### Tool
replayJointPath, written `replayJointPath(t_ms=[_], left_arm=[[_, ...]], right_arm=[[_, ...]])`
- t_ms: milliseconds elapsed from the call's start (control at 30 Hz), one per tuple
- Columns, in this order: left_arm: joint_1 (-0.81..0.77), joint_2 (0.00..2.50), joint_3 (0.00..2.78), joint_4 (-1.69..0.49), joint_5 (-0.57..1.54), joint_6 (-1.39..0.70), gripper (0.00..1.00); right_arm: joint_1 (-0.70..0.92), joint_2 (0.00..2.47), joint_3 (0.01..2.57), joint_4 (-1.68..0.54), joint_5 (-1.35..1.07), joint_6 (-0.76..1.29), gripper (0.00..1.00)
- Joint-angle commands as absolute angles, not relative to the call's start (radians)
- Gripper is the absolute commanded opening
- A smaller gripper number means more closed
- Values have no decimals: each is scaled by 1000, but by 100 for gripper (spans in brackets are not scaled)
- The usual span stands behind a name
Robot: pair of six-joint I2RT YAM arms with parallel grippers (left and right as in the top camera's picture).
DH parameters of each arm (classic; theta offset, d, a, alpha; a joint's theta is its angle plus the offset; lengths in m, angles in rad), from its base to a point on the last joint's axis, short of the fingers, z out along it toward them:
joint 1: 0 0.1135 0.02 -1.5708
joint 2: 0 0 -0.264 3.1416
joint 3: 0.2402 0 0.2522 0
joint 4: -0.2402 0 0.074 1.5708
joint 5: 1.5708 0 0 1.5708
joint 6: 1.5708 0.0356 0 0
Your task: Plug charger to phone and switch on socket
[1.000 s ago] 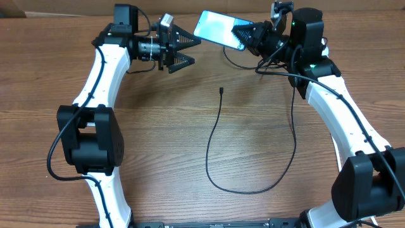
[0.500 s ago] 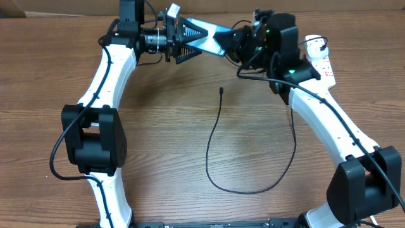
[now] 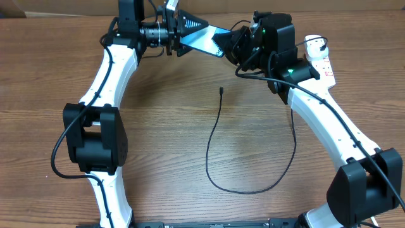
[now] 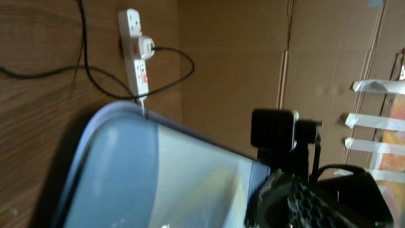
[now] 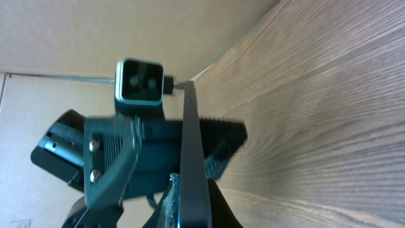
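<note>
The phone (image 3: 204, 39), its blue screen lit, hangs in the air at the far edge of the table between both grippers. My right gripper (image 3: 223, 45) is shut on its right end; the right wrist view shows the phone (image 5: 193, 152) edge-on between the jaws (image 5: 193, 206). My left gripper (image 3: 196, 35) is open, with a finger on either side of the phone's left end and a gap showing. The phone (image 4: 158, 177) fills the lower middle of the left wrist view. The charger cable's tip (image 3: 221, 90) lies free on the table. The socket (image 3: 319, 58) lies at the far right.
The black cable (image 3: 247, 190) loops down the middle of the table and back up towards the socket. In the left wrist view the socket (image 4: 134, 50) has a white plug in it. A cardboard wall stands behind the table.
The right arm carried the phone left and lower. The left gripper moved right and up until its open fingers came round the phone's left end.
</note>
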State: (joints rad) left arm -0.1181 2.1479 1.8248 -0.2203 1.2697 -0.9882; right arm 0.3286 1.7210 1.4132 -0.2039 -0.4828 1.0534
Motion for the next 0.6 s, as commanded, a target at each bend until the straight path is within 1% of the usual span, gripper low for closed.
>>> replayJointPath(t_ms=[0,167,333,433,567], left_arm=[[-128,2139,1842,-133,1286,-1113,75],[-136,2139,1842,-21,1263,-1217,71],[-139,2139,1842,14,1236,-1280,66],[-140,2139,1842,17,1235,-1283,65],[-138,2139,1842,25,1251,-1284,65]], right_arm=[[349,1712,1415,-247,-504,1017,4],[360,1712,1415,-286,-510,1018,4],[360,1712,1415,-305,-510,1019,4],[356,1712,1415,-275,-509,1021,4],[303,1711,1415,-229,-534,1021,4]])
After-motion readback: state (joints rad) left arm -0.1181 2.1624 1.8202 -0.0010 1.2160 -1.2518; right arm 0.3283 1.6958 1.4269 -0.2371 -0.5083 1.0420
